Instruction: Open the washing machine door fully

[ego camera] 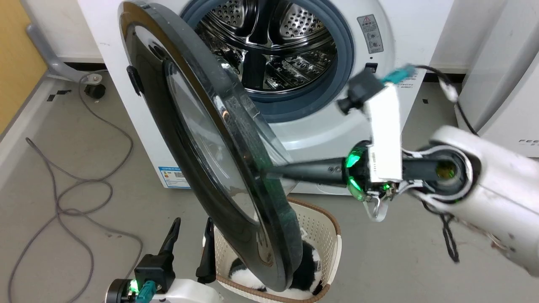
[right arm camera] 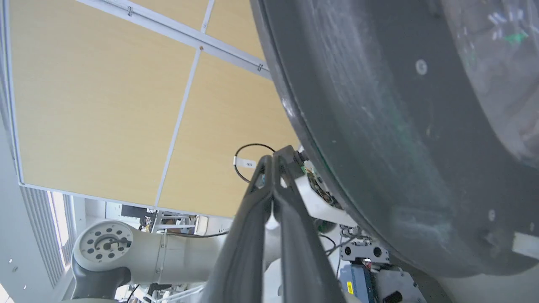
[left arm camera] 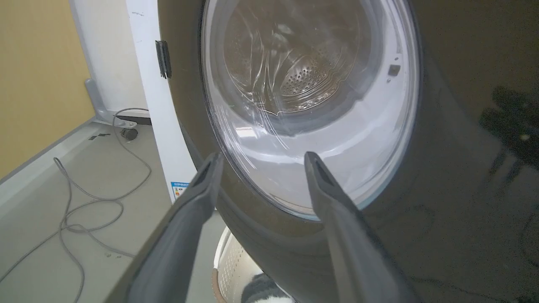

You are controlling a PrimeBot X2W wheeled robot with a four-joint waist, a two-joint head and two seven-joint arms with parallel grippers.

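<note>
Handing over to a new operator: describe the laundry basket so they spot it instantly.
Find the white washing machine with its round black door swung out. Directly below the door's lower edge sits the basket: cream perforated plastic, brown rim, black-and-white fabric inside.

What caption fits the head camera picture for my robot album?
Right gripper, fingers shut, reaches the inner rim of the half-open washing machine door; a basket sits below.

The washing machine door [ego camera: 202, 164] hangs half open above a white basket [ego camera: 322, 230], right hand [ego camera: 278, 171] reaching behind its rim.
</note>
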